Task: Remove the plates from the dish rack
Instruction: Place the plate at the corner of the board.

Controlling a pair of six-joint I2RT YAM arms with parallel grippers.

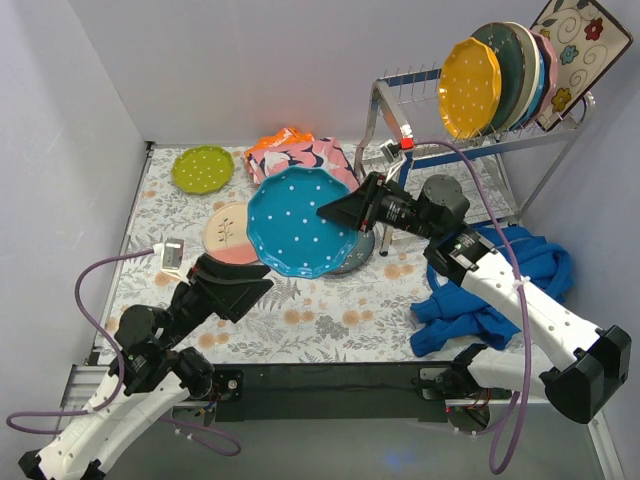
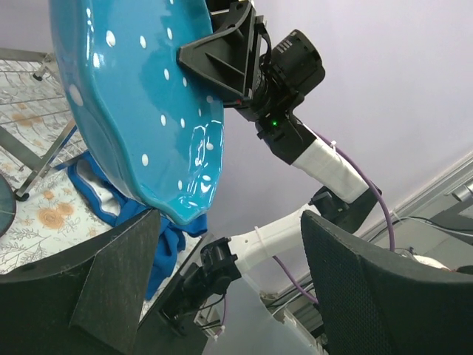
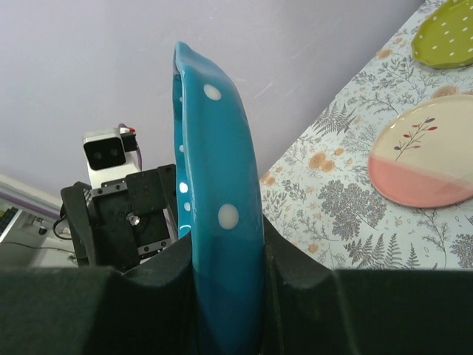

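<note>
A blue white-dotted plate [image 1: 295,222] hangs tilted above the middle of the table, and my right gripper [image 1: 338,211] is shut on its right rim. In the right wrist view that plate [image 3: 219,185] stands edge-on between my right gripper's [image 3: 225,255] fingers. My left gripper [image 1: 258,280] is open just below the plate's near-left edge; the plate's lower rim [image 2: 148,126] hangs just above the gap of that gripper [image 2: 229,237] without touching it. The dish rack [image 1: 470,150] at back right holds a yellow dotted plate [image 1: 470,87], several more round plates behind it and a square floral plate [image 1: 580,50].
On the table lie a lime dotted plate [image 1: 202,168], a cream-pink plate [image 1: 228,232] and a dark plate [image 1: 360,252] partly hidden under the blue one. A pink bird-print cloth [image 1: 300,155] lies at the back, a blue garment [image 1: 500,285] at the right.
</note>
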